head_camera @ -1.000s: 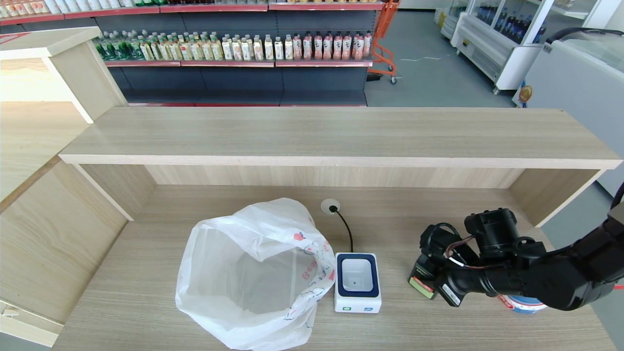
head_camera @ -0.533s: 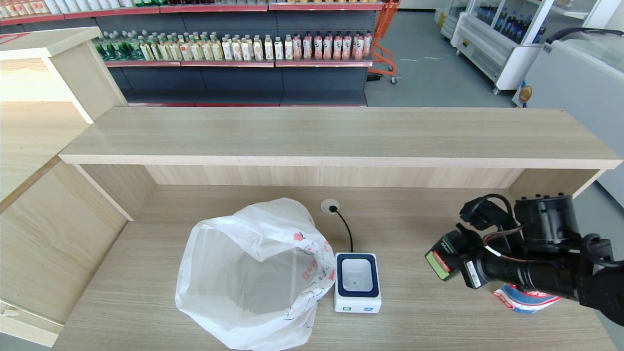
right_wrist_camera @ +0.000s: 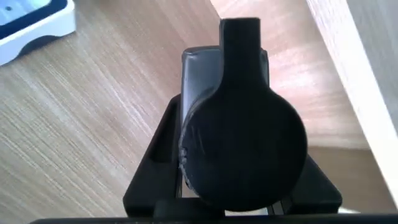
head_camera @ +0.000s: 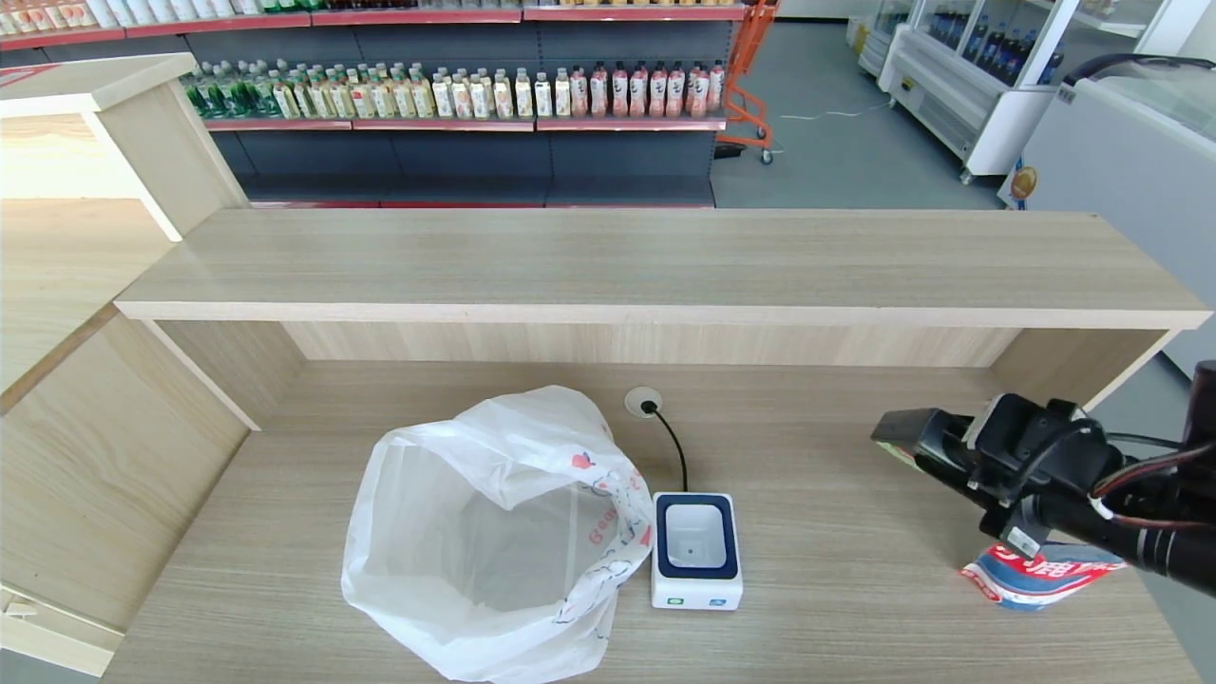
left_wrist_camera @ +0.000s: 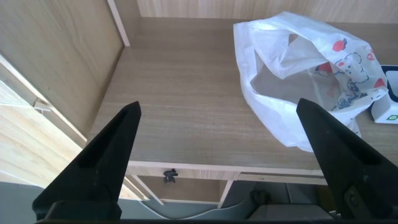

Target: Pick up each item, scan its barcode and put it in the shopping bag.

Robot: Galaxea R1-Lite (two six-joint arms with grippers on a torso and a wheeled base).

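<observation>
The red, white and blue packet (head_camera: 1035, 578) is lying at the right end of the surface (head_camera: 836, 589), partly under the right arm. The right gripper (head_camera: 898, 439) is hanging above the surface near it, pointing toward the scanner (head_camera: 696, 549). It is turned edge-on, with its jaws partly apart, holding a dark item. The shopping bag (head_camera: 532, 427) is sitting open just beside the scanner. The left gripper (left_wrist_camera: 219, 106) is hovering by the surface's front left edge, jaws wide apart and gripping nothing.
</observation>
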